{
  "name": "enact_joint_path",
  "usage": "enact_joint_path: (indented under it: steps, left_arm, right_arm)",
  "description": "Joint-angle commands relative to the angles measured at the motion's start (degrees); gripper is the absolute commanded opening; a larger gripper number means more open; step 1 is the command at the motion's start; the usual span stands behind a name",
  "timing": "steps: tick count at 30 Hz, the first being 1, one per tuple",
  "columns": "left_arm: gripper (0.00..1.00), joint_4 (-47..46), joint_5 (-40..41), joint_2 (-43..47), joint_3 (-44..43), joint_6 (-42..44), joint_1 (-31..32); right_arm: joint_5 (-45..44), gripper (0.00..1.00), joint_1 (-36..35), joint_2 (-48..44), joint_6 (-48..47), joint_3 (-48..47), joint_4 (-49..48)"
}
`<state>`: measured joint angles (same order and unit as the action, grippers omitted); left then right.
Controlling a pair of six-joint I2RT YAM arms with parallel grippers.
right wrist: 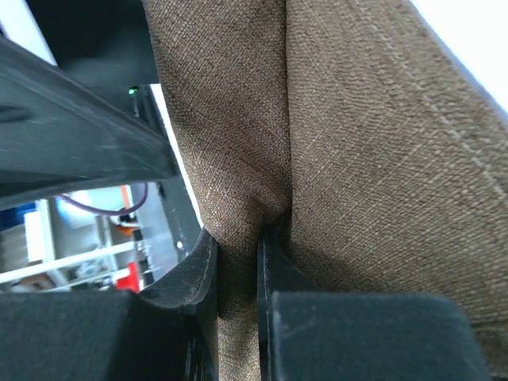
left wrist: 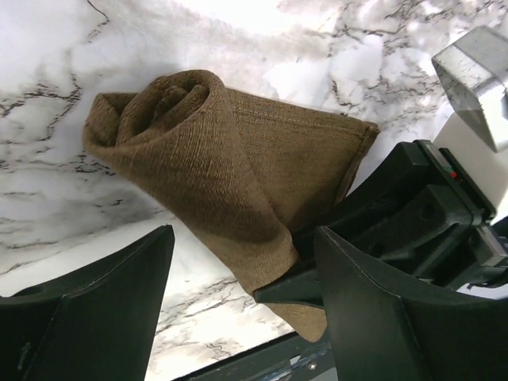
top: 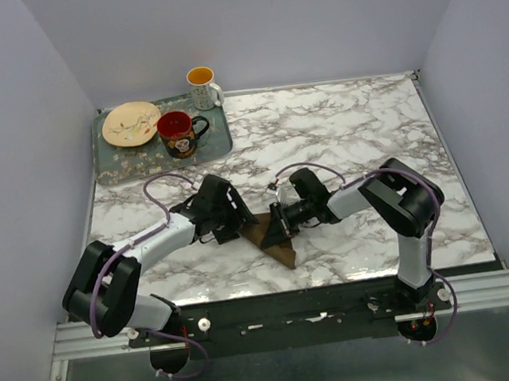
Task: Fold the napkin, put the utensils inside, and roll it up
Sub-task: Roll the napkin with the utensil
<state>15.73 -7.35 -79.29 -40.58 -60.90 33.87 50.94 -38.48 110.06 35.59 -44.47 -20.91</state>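
cloth is met first from the front edge: one pointed corner of the napkin (top: 279, 243) is laid on the counter (top: 358, 133) close to its near rim, and from there the long axis is run slantwise away and to the left, up into the gap between the two arms. just beyond that corner the right gripper (top: 274, 223) is set in from the right and is clamped on a pinched fold of the napkin, the cloth being seen squeezed between its fingers (right wrist: 194, 278) in the right wrist view. opposite it, the left gripper (top: 240, 229) is held with its jaws wide apart and nothing gripped. in the left wrist view the loosely coiled end of the napkin is seen ahead of its fingers (left wrist: 87, 309), with a flap draped down between them. the left arm is therefore judged the free one for the next tuck, while the cloth is anchored by the right. the spoon is not seen in any view, and whether it is wrapped inside cannot be told. far off at the back left a tray (top: 110, 175) is set, well apart.
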Motion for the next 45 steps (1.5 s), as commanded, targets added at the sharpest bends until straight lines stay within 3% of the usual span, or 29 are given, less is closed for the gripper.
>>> enact_joint_path:
  steps: [1, 9, 18, 24, 26, 32, 40, 45]
  left_arm:
    - [0.78, -2.8, -2.8, -2.4, 0.9, -0.8, 0.8]
    - [0.76, -3.9, -2.8, -3.2, 4.0, -4.3, 1.5]
    - [0.56, -6.3, -0.5, -7.3, 4.0, -4.1, 1.5]
    - [0.48, -6.1, 0.1, -6.8, 5.2, -5.1, 1.4]
    - [0.47, -6.1, 0.1, -6.8, 5.0, -5.2, 1.5]
    - [0.43, -5.4, 0.2, -6.9, 3.8, -4.8, 1.5]
    - [0.42, -5.4, -0.6, -6.7, 3.6, -4.8, 1.3]
    - [0.41, -5.6, -1.3, -6.7, 3.5, -4.9, 0.9]
  right_arm:
    - [4.1, 0.02, 0.9, 3.6, 2.3, 1.8, 1.1]
    - [6.0, 0.03, 2.6, 5.4, 4.5, 0.4, 1.2]
    - [7.4, 0.09, 2.7, 4.9, -3.9, -4.6, 12.4]
    - [-3.6, 0.30, 2.7, -0.8, -12.5, -7.6, 26.3]
    - [-9.2, 0.40, 2.4, -5.0, -13.8, -7.8, 29.8]
    - [-27.9, 0.56, -3.5, -15.3, -16.5, -10.7, 39.3]
    - [-53.7, 0.64, -17.2, -18.3, -17.0, -14.0, 43.2]
    - [-59.3, 0.64, -21.0, -15.8, -18.3, -16.5, 43.8]
